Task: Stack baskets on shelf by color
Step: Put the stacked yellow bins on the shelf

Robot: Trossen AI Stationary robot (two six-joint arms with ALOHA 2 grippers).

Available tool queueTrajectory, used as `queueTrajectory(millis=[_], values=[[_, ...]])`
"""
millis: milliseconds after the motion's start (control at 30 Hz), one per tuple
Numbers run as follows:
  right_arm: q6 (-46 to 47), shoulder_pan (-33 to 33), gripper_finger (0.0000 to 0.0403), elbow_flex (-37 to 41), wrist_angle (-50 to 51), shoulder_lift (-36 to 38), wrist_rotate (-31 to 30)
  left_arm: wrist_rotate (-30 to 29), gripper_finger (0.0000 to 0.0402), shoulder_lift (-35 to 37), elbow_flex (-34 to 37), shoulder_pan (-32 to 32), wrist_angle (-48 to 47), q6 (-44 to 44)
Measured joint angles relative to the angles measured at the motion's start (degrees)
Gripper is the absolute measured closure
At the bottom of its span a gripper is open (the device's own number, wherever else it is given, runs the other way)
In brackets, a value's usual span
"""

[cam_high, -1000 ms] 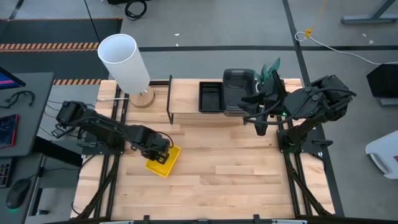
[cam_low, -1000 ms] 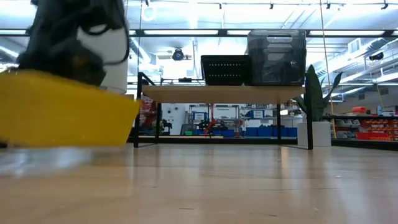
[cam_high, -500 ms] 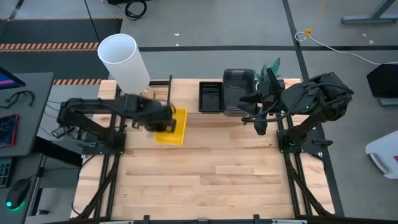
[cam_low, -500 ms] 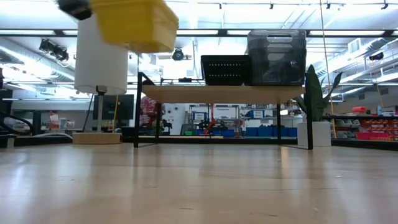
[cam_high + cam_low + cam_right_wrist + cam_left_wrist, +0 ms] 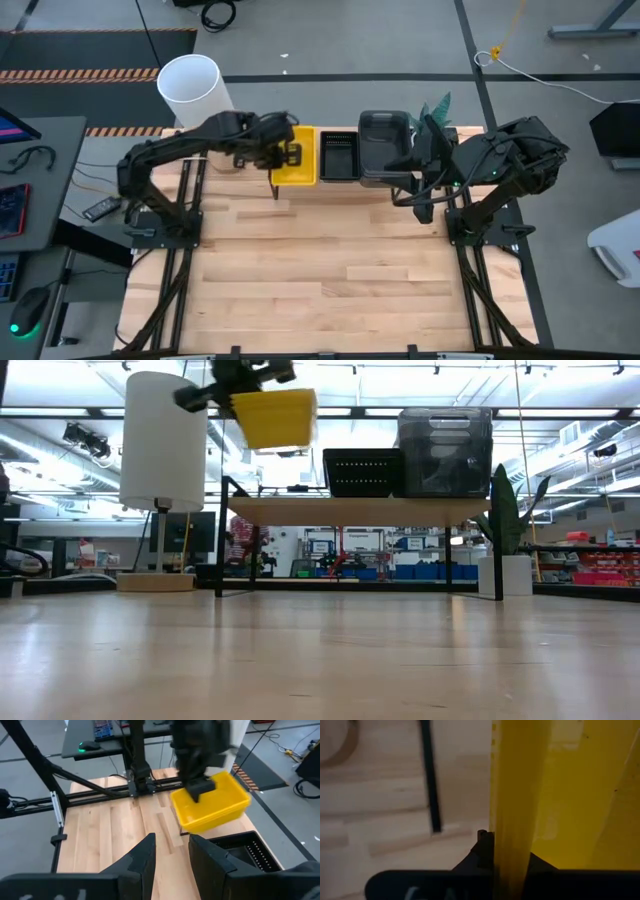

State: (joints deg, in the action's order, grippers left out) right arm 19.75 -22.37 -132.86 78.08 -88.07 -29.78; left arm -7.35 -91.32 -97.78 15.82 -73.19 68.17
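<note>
Surface: light wood planks [image 5: 330, 270], with a white lamp [image 5: 195, 95] at its far left corner.
Shelf: low wood top [image 5: 360, 510] on black legs, at the far edge of the surface.
Yellow basket [image 5: 297, 157]: in the air above the shelf's left end, tilted, just beside the black basket.
Left gripper [image 5: 275, 155]: clamped shut on the yellow basket's rim, holding it up.
Black basket [image 5: 340, 155]: on the shelf, mid-way along.
Grey basket [image 5: 383, 140]: on the shelf, right of the black one, touching it.
Right gripper [image 5: 420, 195]: near the shelf's right end, fingers [image 5: 145, 857] parted, holding nothing.
Plant [image 5: 505, 510]: beyond the shelf's right end.
</note>
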Motion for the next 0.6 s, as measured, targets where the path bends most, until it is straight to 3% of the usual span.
queueTrajectory(millis=[167,400,600], values=[[0.00,0.00,0.0281,0.00,0.00,0.00,0.94,2.26,0.0393,-4.10,-5.61,4.21,-3.35,-4.49],[0.00,0.00,0.0281,0.00,-0.78,0.00,0.96,8.00,0.0393,-6.39,-5.77,8.65,-5.68,-7.82],[-1.30,0.00,0.0281,0.00,-3.09,0.00,0.96,7.98,0.0388,-8.36,-5.82,8.89,-5.88,-8.87]])
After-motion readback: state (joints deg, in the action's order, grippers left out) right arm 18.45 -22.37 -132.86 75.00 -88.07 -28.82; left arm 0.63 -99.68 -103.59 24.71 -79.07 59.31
